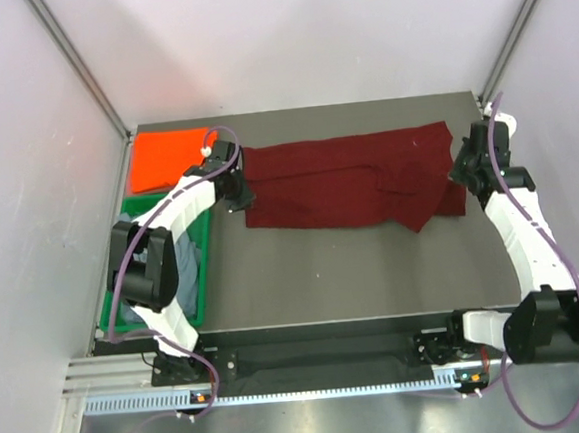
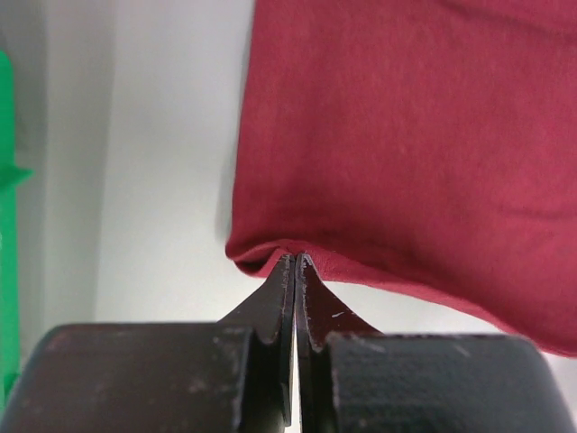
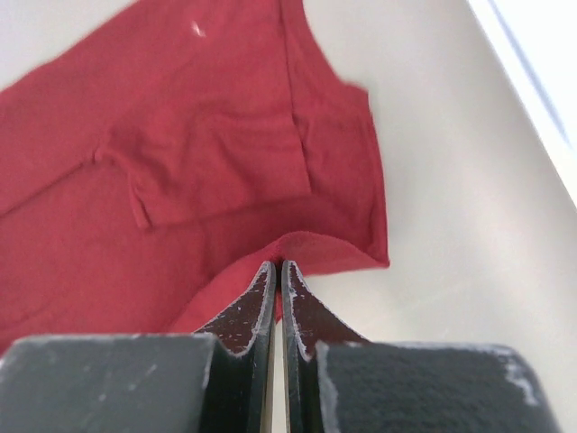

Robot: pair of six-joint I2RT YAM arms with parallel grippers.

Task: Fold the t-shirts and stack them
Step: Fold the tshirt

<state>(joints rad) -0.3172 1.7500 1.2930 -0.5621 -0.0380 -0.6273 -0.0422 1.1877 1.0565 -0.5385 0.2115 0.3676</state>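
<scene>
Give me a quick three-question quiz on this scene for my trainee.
1. True or false: the left claw and the right claw are both shut on the maroon t-shirt.
2. Where is the orange t-shirt? A: on the maroon t-shirt. B: at the far left corner of the table, next to the green tray. C: under the left claw.
3. What colour is the cloth lying in the green tray?
Key: 1 true; 2 B; 3 grey-blue.
</scene>
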